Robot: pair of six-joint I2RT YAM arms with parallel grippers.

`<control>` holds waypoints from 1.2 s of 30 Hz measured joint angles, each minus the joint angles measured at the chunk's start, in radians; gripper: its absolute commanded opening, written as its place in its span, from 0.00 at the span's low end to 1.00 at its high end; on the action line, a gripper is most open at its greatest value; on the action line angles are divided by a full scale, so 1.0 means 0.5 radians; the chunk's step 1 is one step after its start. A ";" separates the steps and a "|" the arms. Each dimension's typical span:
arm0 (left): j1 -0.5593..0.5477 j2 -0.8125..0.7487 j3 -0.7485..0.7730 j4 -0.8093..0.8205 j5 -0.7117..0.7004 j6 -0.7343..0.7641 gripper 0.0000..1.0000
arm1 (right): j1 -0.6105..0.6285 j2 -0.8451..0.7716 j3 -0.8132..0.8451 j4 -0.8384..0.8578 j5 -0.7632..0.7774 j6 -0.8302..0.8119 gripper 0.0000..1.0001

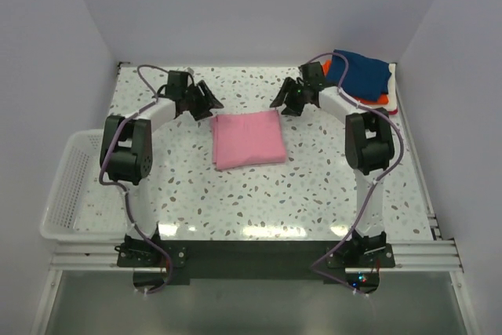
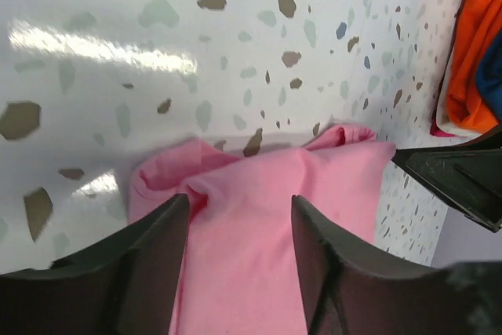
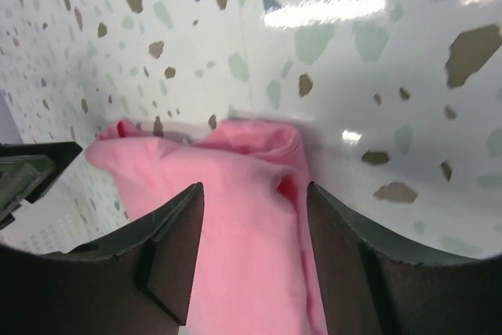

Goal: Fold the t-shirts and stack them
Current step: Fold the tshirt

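**Both tools open at the far corners of the folded pink shirt**

We start with the speckled tabletop (image 1: 259,202), which fills the middle of the top view. A white wire basket (image 1: 67,186) hangs at its edge on the left of the frame.

The pink t-shirt (image 1: 248,139) lies folded into a rough square at the centre of the top view, flat on the tabletop. Well apart from it, in the upper right corner of the frame, sits a pile of folded shirts. A navy t-shirt (image 1: 361,72) is on top and an orange t-shirt (image 1: 382,100) peeks out beneath it. We cannot make out the lower layers clearly.

The left tool (image 1: 205,100) sits just beside the upper left corner of the pink t-shirt, and the right tool (image 1: 286,100) just beside its upper right corner. The two tools angle in toward each other across the shirt's top edge.

In the left wrist view we see that tool's fingers (image 2: 149,264) spread apart, with the shirt's rumpled corner showing between them. The right wrist view shows the same: its fingers (image 3: 169,249) stand apart over a bunched pink corner. Neither tool is clamped on the cloth. We cannot tell whether the fingertips touch the fabric.
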 measured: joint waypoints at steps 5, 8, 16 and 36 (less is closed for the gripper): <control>0.124 0.060 0.043 0.122 0.033 0.008 0.66 | -0.059 0.084 0.062 -0.003 -0.002 -0.076 0.63; 0.137 -0.082 -0.038 0.179 0.027 0.009 0.62 | -0.067 -0.070 -0.092 0.012 0.060 -0.117 0.63; -0.048 -0.146 0.011 0.095 -0.150 0.143 0.47 | -0.011 -0.325 -0.328 0.040 0.157 -0.216 0.62; -0.148 0.210 0.216 -0.126 -0.451 0.265 0.39 | 0.028 0.062 0.017 0.067 0.249 -0.329 0.51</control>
